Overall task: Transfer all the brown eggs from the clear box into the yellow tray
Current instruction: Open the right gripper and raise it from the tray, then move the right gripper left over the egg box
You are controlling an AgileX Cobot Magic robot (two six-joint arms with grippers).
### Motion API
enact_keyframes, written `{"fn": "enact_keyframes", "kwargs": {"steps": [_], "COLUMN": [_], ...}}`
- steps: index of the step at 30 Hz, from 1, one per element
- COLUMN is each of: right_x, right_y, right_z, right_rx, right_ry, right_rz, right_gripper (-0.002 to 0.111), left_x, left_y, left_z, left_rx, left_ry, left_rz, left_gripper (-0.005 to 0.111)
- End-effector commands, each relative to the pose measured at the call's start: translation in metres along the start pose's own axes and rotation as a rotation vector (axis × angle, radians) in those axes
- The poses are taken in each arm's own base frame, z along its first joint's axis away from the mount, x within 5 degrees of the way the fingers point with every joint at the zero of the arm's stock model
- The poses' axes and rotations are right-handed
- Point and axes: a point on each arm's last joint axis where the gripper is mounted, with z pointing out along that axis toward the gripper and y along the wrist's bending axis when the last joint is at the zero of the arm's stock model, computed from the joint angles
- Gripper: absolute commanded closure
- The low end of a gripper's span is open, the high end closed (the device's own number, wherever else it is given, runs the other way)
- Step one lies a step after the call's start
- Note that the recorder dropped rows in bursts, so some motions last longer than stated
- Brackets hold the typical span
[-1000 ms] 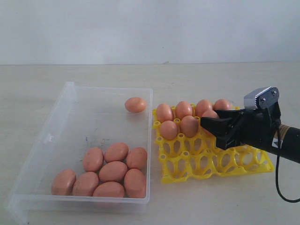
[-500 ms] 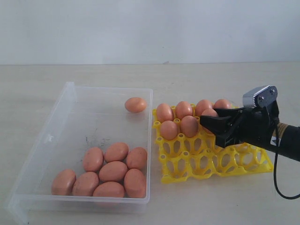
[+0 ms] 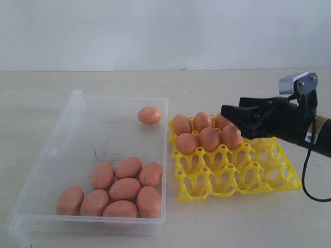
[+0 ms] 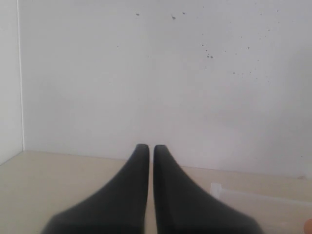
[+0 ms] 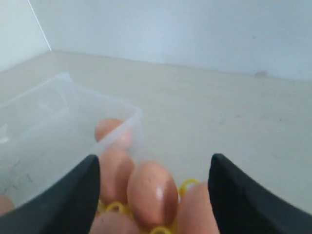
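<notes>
The clear box (image 3: 51, 152) lies on the left and holds several brown eggs (image 3: 124, 188) bunched at its front, plus one alone (image 3: 149, 115) at the back. Beside it on the right, the yellow tray (image 3: 248, 170) has eggs in its two back rows; the latest one (image 3: 231, 136) stands in the second row. My right gripper (image 3: 232, 108) hovers open just above those back rows, holding nothing and partly hiding the back row. In the right wrist view this gripper (image 5: 153, 161) frames a tray egg (image 5: 152, 192). My left gripper (image 4: 151, 146) is shut and empty, off the exterior view.
The tray's two front rows (image 3: 232, 181) are open cups. Bare beige table (image 3: 155, 232) runs along the front and behind the box. A white wall (image 3: 165, 31) closes the back. A black cable (image 3: 310, 191) hangs from the right arm.
My right gripper has lifted, leaving the egg it enclosed seated in the tray's second row. The left gripper has stayed shut and still.
</notes>
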Motion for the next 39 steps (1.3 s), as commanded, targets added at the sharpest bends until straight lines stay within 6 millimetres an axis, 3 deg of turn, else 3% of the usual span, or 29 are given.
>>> {"fn": "enact_keyframes", "kwargs": {"steps": [1, 2, 3, 7, 9, 11, 14, 17, 20, 23, 26, 32, 39], "right_x": [-0.045, -0.057, -0.065, -0.087, -0.100, -0.102, -0.098, -0.086, -0.080, -0.082, -0.078, -0.070, -0.092], "right_y": [0.023, 0.039, 0.049, 0.089, 0.116, 0.135, 0.135, 0.122, 0.097, 0.084, 0.090, 0.125, 0.128], "right_z": [-0.008, -0.003, 0.008, 0.074, 0.102, 0.127, 0.147, 0.155, 0.150, 0.141, 0.140, 0.142, 0.173], "right_rx": [-0.079, -0.132, -0.144, 0.058, 0.106, 0.058, 0.061, 0.145, 0.409, 0.545, 0.414, -0.134, -0.097], "right_ry": [-0.110, -0.082, -0.003, 0.374, 0.400, 0.369, 0.359, 0.410, 0.500, 0.597, 0.723, 0.887, 0.783], "right_rz": [-0.038, -0.121, -0.182, -0.400, -0.555, -0.565, -0.467, -0.491, -0.570, -0.690, -0.795, -0.848, -0.723], "right_gripper": [0.087, 0.107, 0.109, 0.109, 0.109, 0.109, 0.109, 0.109, 0.109, 0.109, 0.109, 0.109, 0.109], "left_x": [0.000, 0.000, 0.000, 0.000, 0.000, 0.000, 0.000, 0.000, 0.000, 0.000, 0.000, 0.000, 0.000], "left_y": [0.000, 0.000, 0.000, 0.000, 0.000, 0.000, 0.000, 0.000, 0.000, 0.000, 0.000, 0.000, 0.000], "left_z": [0.000, 0.000, 0.000, 0.000, 0.000, 0.000, 0.000, 0.000, 0.000, 0.000, 0.000, 0.000, 0.000], "left_rx": [0.003, 0.003, 0.003, 0.003, 0.003, 0.003, 0.003, 0.003, 0.003, 0.003, 0.003, 0.003, 0.003], "left_ry": [0.000, 0.000, 0.000, 0.000, 0.000, 0.000, 0.000, 0.000, 0.000, 0.000, 0.000, 0.000, 0.000], "left_rz": [0.009, 0.009, 0.009, 0.009, 0.009, 0.009, 0.009, 0.009, 0.009, 0.009, 0.009, 0.009, 0.009], "left_gripper": [0.103, 0.103, 0.103, 0.103, 0.103, 0.103, 0.103, 0.103, 0.103, 0.103, 0.103, 0.103, 0.103]}}
